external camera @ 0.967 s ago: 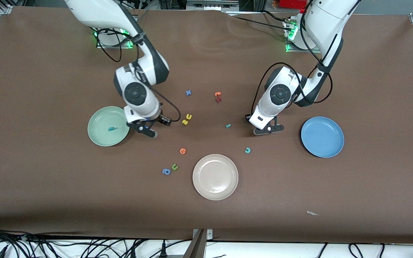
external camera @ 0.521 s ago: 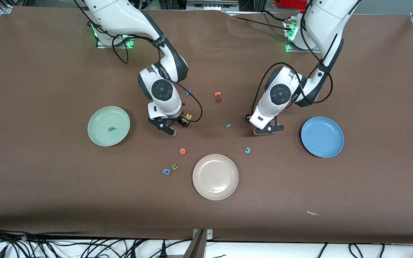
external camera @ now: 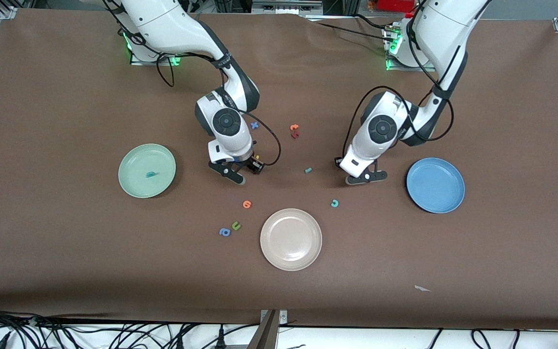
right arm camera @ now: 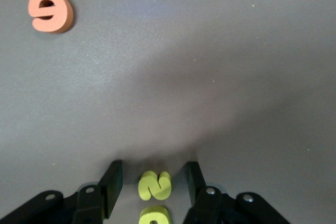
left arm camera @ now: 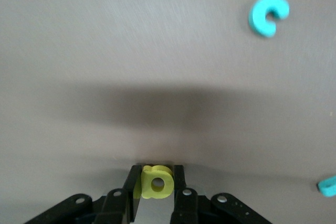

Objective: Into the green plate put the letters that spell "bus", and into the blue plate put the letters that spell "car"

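Observation:
The green plate [external camera: 136, 160] holds the teal "b" [external camera: 151, 174]. My right gripper [external camera: 239, 170] is low over the table, open, its fingers on either side of the yellow "s" [right arm camera: 155, 184] without touching it. The yellow "u" [right arm camera: 154, 216] lies right beside the "s". My left gripper [external camera: 362, 178] is shut on the yellow "a" [left arm camera: 157, 182], between the teal "r" [external camera: 308, 170] and the bare blue plate [external camera: 435, 184]. The teal "c" [external camera: 334, 203] lies nearer the front camera than the "r".
A cream plate [external camera: 291, 239] sits near the front camera. An orange round letter [external camera: 247, 204], a green "u" [external camera: 236, 225] and a blue "a" [external camera: 224, 232] lie between it and the right gripper. A blue "x" [external camera: 255, 125] and orange and dark red letters [external camera: 294, 131] lie toward the bases.
My right gripper has swung from beside the green plate to over the yellow "s" and "u", its fingers narrowing. My left gripper has edged toward the blue plate with the "a".

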Controlling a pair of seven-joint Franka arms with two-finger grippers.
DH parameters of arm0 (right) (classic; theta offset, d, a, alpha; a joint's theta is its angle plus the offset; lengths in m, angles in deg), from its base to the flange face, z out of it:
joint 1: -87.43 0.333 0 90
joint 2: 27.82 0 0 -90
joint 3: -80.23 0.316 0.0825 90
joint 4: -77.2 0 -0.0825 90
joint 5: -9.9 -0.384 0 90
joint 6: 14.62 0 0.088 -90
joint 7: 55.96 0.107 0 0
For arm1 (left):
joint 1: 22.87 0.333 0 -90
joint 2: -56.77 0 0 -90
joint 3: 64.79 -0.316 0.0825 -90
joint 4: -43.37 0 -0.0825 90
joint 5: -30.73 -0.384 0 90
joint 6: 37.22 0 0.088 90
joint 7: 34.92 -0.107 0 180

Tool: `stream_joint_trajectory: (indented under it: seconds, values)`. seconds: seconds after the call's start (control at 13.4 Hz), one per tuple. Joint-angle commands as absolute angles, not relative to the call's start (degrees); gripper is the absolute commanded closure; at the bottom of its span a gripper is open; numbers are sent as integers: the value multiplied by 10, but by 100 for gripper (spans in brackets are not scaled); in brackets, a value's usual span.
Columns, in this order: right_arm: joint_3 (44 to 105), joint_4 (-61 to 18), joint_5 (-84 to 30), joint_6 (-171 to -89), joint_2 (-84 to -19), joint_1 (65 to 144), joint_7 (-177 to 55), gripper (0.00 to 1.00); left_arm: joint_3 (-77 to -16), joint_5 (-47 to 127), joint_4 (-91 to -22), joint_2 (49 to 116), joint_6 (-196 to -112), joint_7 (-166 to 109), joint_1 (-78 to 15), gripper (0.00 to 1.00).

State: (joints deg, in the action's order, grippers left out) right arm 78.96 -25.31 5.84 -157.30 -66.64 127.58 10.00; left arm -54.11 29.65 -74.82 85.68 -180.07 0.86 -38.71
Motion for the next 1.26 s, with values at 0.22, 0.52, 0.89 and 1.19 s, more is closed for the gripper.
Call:
stream_joint_trajectory:
  seconds: [0.22,0.52,0.89,1.19]
  values:
    - [787,-247,55,-1575,-678,1292,106,59,-541,276,-693,812,-1656,-192,-261,83]
    - [785,-246,59,-1564,-671,1290,88,84,-546,275,-690,816,-1652,-325,-179,83]
    - [701,-242,60,-1396,-596,1283,-120,86,-545,218,-647,845,-1653,-337,-155,0]
    - [599,-263,59,-1292,-568,1283,-328,85,-534,233,-603,859,-1653,-227,-207,0]
